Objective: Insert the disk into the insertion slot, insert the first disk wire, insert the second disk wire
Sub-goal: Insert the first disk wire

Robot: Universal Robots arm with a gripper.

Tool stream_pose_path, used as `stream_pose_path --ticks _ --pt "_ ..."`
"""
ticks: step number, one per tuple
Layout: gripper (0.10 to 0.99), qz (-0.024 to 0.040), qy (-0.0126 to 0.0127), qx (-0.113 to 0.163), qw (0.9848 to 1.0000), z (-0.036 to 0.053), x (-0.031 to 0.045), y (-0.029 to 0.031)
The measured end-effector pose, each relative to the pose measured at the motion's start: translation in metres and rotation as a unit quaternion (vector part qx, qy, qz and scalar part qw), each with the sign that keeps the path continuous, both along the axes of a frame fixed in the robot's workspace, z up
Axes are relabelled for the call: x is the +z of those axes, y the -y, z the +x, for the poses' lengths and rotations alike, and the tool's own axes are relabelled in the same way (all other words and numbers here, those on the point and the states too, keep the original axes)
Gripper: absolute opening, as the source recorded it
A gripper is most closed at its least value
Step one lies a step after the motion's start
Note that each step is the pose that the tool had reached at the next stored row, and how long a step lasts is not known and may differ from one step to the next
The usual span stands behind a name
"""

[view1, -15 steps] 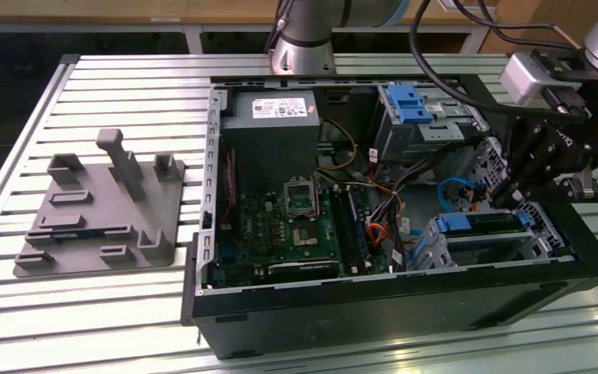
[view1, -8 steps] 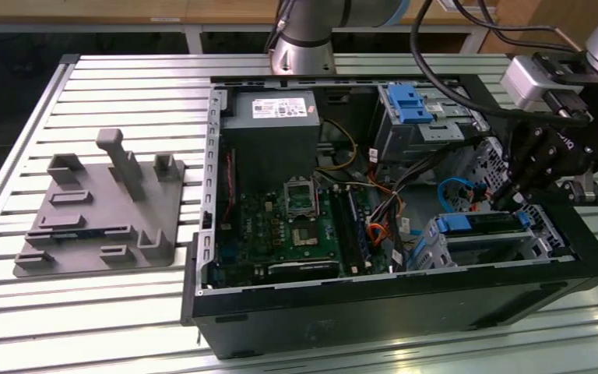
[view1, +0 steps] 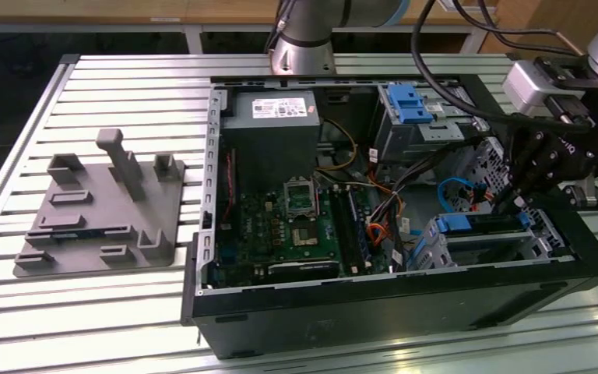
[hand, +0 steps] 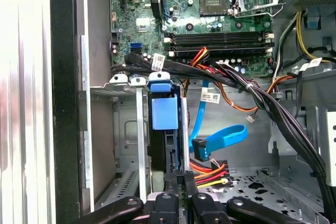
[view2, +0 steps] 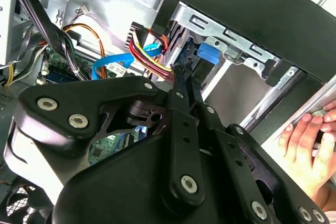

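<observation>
First wrist view: my claw (hand: 181, 174) sits pinched together by the seated disk (hand: 160, 114), whose springy red-and-yellow wire (hand: 209, 171) I grip at its stiffer connector end.

Our arm (view1: 304, 35) rises behind, and our wrist (view1: 544, 87) hangs at the exterior view's right. Our gripper (view1: 504, 204) points steeply downward. In the second wrist view its black fingers (view2: 178, 106) lie drawn together, tips almost touching.

Robotics lab or workshop. My arm's base (view1: 301, 48) stands on a ribbed aluminium worktop (view1: 122, 86) that carries an opened desktop computer case (view1: 382, 308), circuit board (view1: 297, 230) exposed, and a grey moulded fixture plate (view1: 91, 226).
</observation>
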State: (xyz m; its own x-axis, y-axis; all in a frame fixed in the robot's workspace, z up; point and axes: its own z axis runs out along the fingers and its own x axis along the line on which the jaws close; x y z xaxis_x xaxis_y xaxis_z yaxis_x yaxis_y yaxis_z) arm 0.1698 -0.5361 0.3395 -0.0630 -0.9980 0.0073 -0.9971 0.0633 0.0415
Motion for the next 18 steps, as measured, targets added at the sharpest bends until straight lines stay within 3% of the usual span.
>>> stream_pose_path --ticks 18 --pt "0.165 -0.0004 -0.0001 0.0 1.0 -0.0002 -0.0044 0.0026"
